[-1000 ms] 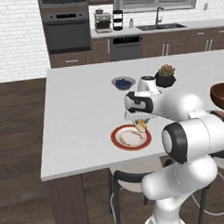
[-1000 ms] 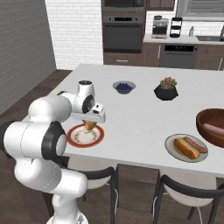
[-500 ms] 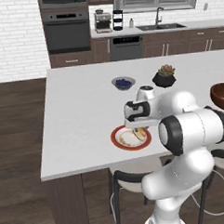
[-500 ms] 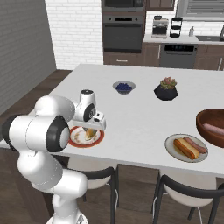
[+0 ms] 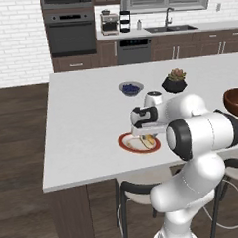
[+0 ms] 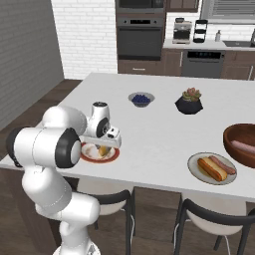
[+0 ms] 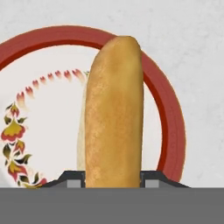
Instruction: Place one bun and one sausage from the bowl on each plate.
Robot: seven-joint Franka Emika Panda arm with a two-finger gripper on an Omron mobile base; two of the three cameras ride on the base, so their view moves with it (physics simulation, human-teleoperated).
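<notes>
My gripper (image 5: 144, 135) (image 6: 102, 147) is shut on a golden bun (image 7: 113, 109) and hangs low over the white plate with the orange-red rim (image 5: 123, 142) (image 6: 114, 156) (image 7: 173, 124). In the hand view the bun stands between my finger tips (image 7: 72, 178), across the plate's right half. Whether it touches the plate I cannot tell. At the right of the counter the pale grey plate (image 6: 193, 162) bears a bun (image 6: 205, 168) and a sausage (image 6: 222, 165). Beyond it stands the reddish-brown bowl (image 5: 233, 100) (image 6: 234, 137) with a sausage (image 6: 245, 147) inside.
A small grey bowl of blue berries (image 5: 131, 87) (image 6: 141, 99) and a black plant pot (image 5: 174, 82) (image 6: 189, 101) stand further back on the white counter. The red-rimmed plate lies close to the counter's near edge. Stools (image 6: 204, 214) sit below it.
My hand has come down slightly with the bun over the red-rimmed plate. The grip has not changed.
</notes>
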